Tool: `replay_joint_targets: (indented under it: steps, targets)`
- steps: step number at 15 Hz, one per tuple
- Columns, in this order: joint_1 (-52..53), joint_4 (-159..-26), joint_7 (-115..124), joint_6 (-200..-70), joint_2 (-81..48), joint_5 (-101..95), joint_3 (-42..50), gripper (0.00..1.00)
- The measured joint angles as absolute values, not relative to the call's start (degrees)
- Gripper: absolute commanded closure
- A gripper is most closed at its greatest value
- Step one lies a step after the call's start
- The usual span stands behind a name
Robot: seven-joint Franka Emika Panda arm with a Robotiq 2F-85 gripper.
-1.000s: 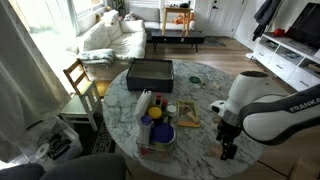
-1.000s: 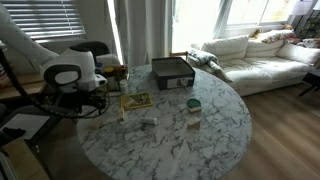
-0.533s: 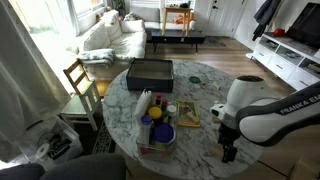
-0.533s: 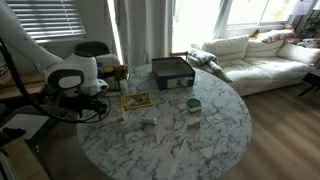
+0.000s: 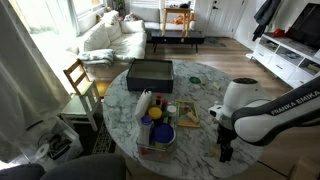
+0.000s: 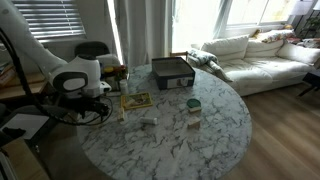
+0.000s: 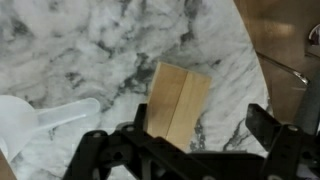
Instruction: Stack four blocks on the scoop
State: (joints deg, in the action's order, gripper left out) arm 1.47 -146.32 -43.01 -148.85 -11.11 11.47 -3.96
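In the wrist view a pale tan wooden block [image 7: 178, 100] lies on the marble table [image 7: 90, 40], with a line down its middle. I cannot tell whether it is one block or two side by side. The white scoop [image 7: 35, 120] lies to its left, handle pointing toward the block. My gripper [image 7: 200, 125] hangs above with its jaws wide apart and nothing between them; the block sits just ahead of the gap, toward the left finger. In an exterior view the gripper [image 5: 225, 150] points down over the table's edge.
A black tray [image 5: 150, 72] sits at the far side of the round table, with a blue bowl [image 5: 160, 133] and a flat tan board [image 5: 187, 115] closer in. A green lid lies mid-table. The table edge [image 7: 255, 70] runs right of the block.
The arm has come down a little toward the table. The jaws have stayed open and the objects on the table have not moved.
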Motion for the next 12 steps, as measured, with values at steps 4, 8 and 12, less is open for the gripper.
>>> replay_joint_targets:
  steps: [4, 8, 12]
  targets:
    - [1.07, -145.64, -40.48, -149.73, -12.46, 10.10, -3.96, 0.00]
    - [0.51, -145.18, -39.09, -149.89, -13.46, 9.39, -4.02, 0.30]
    - [0.12, -144.78, -38.91, -149.91, -14.11, 9.33, -4.24, 0.56]
